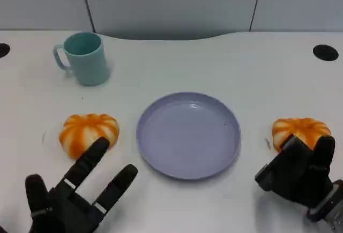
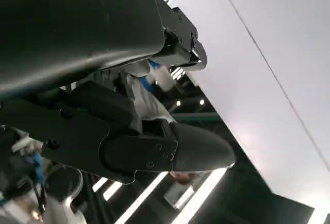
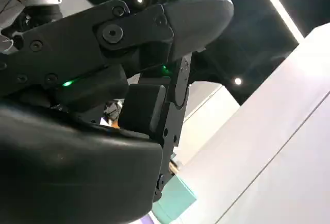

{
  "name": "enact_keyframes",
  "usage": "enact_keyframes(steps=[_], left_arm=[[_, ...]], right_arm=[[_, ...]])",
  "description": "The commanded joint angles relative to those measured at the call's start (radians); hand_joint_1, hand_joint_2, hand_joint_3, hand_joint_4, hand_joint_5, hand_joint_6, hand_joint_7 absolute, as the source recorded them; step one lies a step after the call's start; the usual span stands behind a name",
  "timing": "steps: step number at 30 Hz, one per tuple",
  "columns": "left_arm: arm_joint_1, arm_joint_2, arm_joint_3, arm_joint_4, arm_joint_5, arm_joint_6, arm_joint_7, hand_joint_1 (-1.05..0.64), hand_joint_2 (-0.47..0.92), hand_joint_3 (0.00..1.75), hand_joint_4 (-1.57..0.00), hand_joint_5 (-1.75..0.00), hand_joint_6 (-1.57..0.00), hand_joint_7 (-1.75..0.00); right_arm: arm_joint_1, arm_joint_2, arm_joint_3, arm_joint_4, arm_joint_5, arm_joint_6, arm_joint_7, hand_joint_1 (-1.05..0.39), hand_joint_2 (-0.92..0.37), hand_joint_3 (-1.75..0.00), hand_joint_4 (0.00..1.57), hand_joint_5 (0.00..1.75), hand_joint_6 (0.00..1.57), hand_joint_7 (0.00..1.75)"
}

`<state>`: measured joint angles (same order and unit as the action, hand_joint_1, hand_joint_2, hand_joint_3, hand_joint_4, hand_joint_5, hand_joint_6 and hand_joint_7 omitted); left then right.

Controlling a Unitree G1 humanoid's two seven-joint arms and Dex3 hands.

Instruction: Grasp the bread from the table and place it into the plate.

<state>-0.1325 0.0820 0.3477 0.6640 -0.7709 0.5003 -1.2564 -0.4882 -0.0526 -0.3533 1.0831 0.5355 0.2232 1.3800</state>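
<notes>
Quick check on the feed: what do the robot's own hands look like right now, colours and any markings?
Both hands are black and many-fingered. The left hand has small pale bands across its fingers. The right hand is blocky, with a silver-grey piece at its wrist end. The right wrist view shows a rounded black shell, screw-fastened finger links and small green lights.

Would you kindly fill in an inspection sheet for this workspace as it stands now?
Surface: white table, two dark round holes near its far corners.
Job's things: left bread and right bread on the table; lavender plate between them, nothing in it.
Clutter: teal mug, upright, far left.
Hands: left hand fingers spread near the left bread; right hand by the right bread, contact unclear.
Cables: nothing seen.
Surroundings: grey wall panels.
</notes>
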Motion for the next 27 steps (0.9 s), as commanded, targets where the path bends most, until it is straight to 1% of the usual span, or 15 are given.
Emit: enact_keyframes(steps=[1,2,4,5,7,10,12,13,14,16,17,18,22,26,27], left_arm=[[-0.014,0.014,0.013,0.011,0.021,-0.073,0.001,-0.67,0.88,0.01,-0.36,-0.90,-0.58,-0.21],[-0.005,0.006,0.016,-0.007,0.030,-0.102,0.027,-0.55,0.86,0.01,-0.41,-1.08,-0.69,-0.38],[0.009,-0.007,0.018,-0.038,0.037,-0.137,0.069,-0.39,0.83,0.00,-0.50,-1.31,-0.72,-0.76],[0.008,-0.008,0.018,-0.042,0.034,-0.134,0.077,-0.36,0.82,0.00,-0.54,-1.37,-0.74,-0.83],[0.011,-0.009,0.021,-0.057,0.017,-0.092,0.107,-0.32,0.81,0.00,-0.60,-1.51,-0.83,-0.90],[0.026,-0.019,0.027,-0.087,0.003,-0.072,0.131,-0.26,0.81,0.00,-0.61,-1.50,-0.88,-0.83],[0.016,-0.016,0.021,-0.051,0.009,-0.103,0.067,-0.40,0.85,0.02,-0.44,-1.38,-0.76,-0.77],[0.012,-0.017,0.019,-0.032,0.010,-0.122,0.034,-0.59,0.89,0.05,-0.25,-1.18,-0.56,-0.61],[0.008,-0.018,0.018,-0.016,0.010,-0.134,0.012,-0.82,0.91,0.12,-0.10,-0.81,-0.35,-0.42],[0.034,-0.040,0.011,-0.063,0.016,-0.160,0.037,-0.97,0.92,0.21,-0.03,-0.48,-0.21,-0.27],[0.048,-0.049,0.007,-0.091,0.016,-0.164,0.052,-1.02,0.92,0.30,-0.01,-0.20,-0.10,-0.19],[0.057,-0.054,0.004,-0.109,0.016,-0.166,0.063,-1.03,0.92,0.34,0.00,-0.10,-0.05,-0.15],[0.096,-0.056,-0.014,-0.203,0.008,-0.132,0.108,-1.05,0.92,0.40,0.00,0.00,0.00,-0.04],[0.106,-0.041,-0.028,-0.233,0.009,-0.119,0.106,-1.05,0.92,0.32,-0.04,-0.03,-0.04,-0.04],[0.077,-0.014,-0.028,-0.179,0.001,-0.087,0.065,-1.05,0.92,0.32,-0.04,-0.03,-0.04,-0.04]], right_arm=[[-0.011,-0.018,-0.003,0.005,-0.005,-0.006,0.000,-0.62,-0.87,-0.01,1.57,0.05,1.39,0.02],[-0.007,-0.010,-0.010,0.007,0.000,-0.028,0.005,-0.59,-0.89,-0.01,1.57,0.04,1.38,0.01],[-0.006,-0.007,-0.014,0.016,0.002,-0.037,0.011,-0.56,-0.89,-0.01,1.57,0.05,1.38,0.01],[-0.007,-0.008,-0.012,0.017,-0.002,-0.043,0.012,-0.56,-0.89,-0.01,1.57,0.05,1.38,0.00],[-0.014,-0.011,-0.011,0.025,-0.005,-0.034,0.021,-0.58,-0.90,-0.01,1.57,0.05,1.38,0.00],[-0.021,-0.009,-0.016,0.033,0.001,-0.023,0.038,-0.57,-0.91,-0.01,1.57,0.04,1.36,0.00],[-0.024,-0.018,-0.009,0.030,-0.007,-0.003,0.031,-0.62,-0.89,0.00,1.57,0.04,1.37,0.01],[-0.027,-0.025,-0.005,0.031,-0.009,0.015,0.040,-0.63,-0.89,-0.01,1.57,0.04,1.37,0.01],[-0.030,-0.028,-0.004,0.031,-0.009,0.027,0.047,-0.63,-0.90,-0.01,1.55,0.03,1.35,0.00],[-0.033,-0.031,-0.004,0.034,-0.006,0.043,0.058,-0.64,-0.91,-0.01,1.53,0.01,1.34,0.00],[-0.035,-0.030,-0.006,0.035,-0.004,0.048,0.063,-0.63,-0.91,-0.01,1.53,0.01,1.33,0.00],[-0.037,-0.030,-0.007,0.037,-0.003,0.052,0.066,-0.62,-0.91,-0.01,1.53,0.01,1.33,0.00],[-0.047,-0.029,-0.013,0.067,-0.007,0.051,0.091,-0.59,-0.90,0.00,1.51,0.00,1.29,0.00],[-0.043,-0.031,-0.014,0.058,-0.012,0.039,0.070,-0.59,-0.92,-0.01,1.56,0.02,1.32,0.01],[-0.042,-0.033,-0.012,0.050,-0.012,0.049,0.071,-0.59,-0.92,-0.01,1.56,0.02,1.32,0.01]])
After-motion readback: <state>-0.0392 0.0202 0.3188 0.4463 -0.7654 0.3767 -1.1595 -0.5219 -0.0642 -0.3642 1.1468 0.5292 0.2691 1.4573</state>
